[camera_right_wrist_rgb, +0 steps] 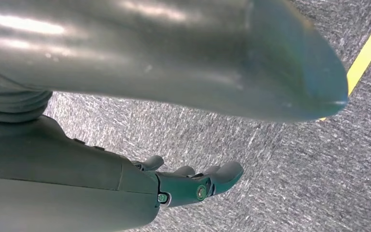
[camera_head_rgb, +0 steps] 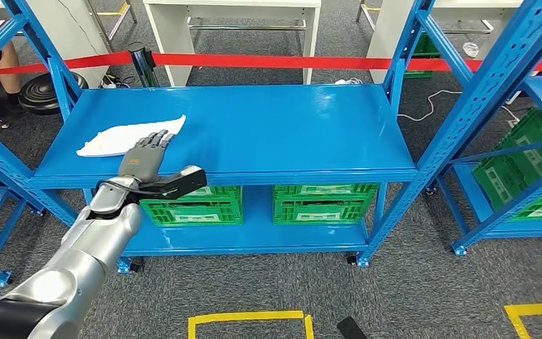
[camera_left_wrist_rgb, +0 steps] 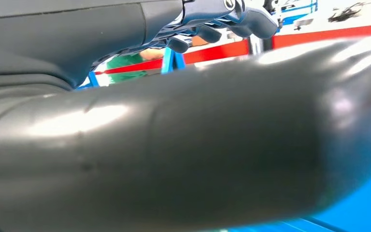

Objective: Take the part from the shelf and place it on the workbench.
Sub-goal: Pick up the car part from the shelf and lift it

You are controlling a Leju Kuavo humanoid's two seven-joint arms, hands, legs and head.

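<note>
Reaching over the blue shelf, the left hand hovers unclenched with its fingers above the near edge of the white part, so it should, I judge, slide further over the part before closing.

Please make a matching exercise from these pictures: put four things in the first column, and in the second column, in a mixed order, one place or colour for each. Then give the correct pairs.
Column one:
1. white part
2. green crates
3. red barrier tape
4. right hand

Column two:
A. stretched across behind the shelf
B. on the lower shelf level
C. hanging above the grey carpet
D. on the top blue shelf board, under the fingers of the left hand

Right pairs: 1-D, 2-B, 3-A, 4-C
</note>
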